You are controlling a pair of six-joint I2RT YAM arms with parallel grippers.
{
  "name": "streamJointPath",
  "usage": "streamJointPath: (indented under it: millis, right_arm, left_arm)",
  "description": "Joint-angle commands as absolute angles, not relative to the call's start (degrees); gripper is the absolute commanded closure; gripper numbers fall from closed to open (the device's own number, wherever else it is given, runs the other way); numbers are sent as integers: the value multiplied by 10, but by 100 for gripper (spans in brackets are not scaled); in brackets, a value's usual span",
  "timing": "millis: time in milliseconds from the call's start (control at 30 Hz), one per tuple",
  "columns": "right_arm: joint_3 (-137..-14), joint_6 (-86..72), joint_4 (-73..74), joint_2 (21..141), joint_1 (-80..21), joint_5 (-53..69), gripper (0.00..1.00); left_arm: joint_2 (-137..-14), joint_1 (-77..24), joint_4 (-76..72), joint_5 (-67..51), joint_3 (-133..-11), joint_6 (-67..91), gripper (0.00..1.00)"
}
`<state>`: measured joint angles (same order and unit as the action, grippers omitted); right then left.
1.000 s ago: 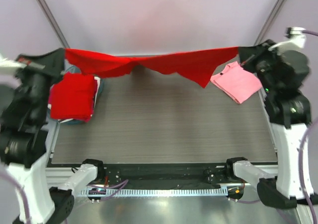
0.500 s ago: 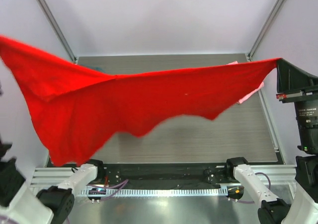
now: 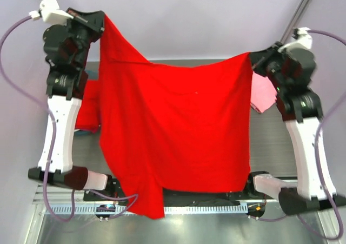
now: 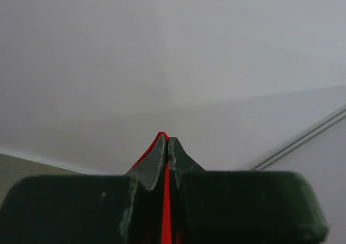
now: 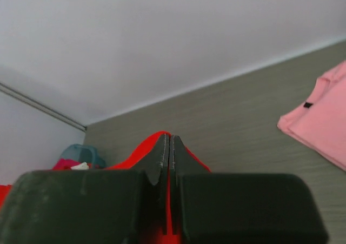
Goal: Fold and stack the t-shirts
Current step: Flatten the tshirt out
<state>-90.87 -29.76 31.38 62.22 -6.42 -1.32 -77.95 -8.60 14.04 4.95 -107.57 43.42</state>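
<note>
**Held aloft by two corners**

A soft, light red t-shirt [image 3: 178, 125] hangs below both hands, its top corners pinched tight in the left gripper [image 3: 101, 18] and right gripper [image 3: 253, 58], likely the surest holds. A pink t-shirt [image 3: 261, 95] lies just beyond the right gripper.

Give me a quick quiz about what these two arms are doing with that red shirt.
1. True or false: the red t-shirt lies flat on the table.
2. Which colour is the second t-shirt, lying at the table's right edge? A pink, B white, C blue.
3. Fill in: the left fingers and right fingers are ___ on the red t-shirt.
Key: 1 false, it hangs from the fingers; 2 A; 3 shut.
</note>
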Motion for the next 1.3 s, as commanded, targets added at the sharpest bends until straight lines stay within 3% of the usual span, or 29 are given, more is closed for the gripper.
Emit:
streamJointPath:
  millis: [0, 133, 300, 433, 533, 700, 967, 1267]
  right_arm:
    - [-910, -313, 259, 684, -64, -7, 99]
    - [-1012, -328, 257, 786, -48, 29, 99]
    - [-1205, -362, 260, 907, -22, 75, 99]
    - [-1270, -386, 260, 980, -15, 110, 99]
    - [-1243, -397, 250, 1017, -11, 146, 99]
    - [-1087, -409, 179, 1026, -8, 190, 99]
    - [-796, -425, 72, 984, 25, 202, 99]
    - [-578, -410, 17, 964, 28, 214, 99]
  left_arm:
    - [-799, -84, 19, 56, -1126, 425, 100]
    - [-846, -83, -68, 53, -1171, 434, 100]
    - [-957, -83, -77, 65, -1376, 450, 100]
    - [-1029, -66, -77, 61, -1412, 448, 100]
    - [-1034, -41, -106, 32, -1308, 455, 100]
    - [-952, -25, -199, 21, -1051, 433, 99]
    - [-777, -25, -157, 7, -727, 417, 100]
    - [-623, -29, -34, 2, -544, 417, 100]
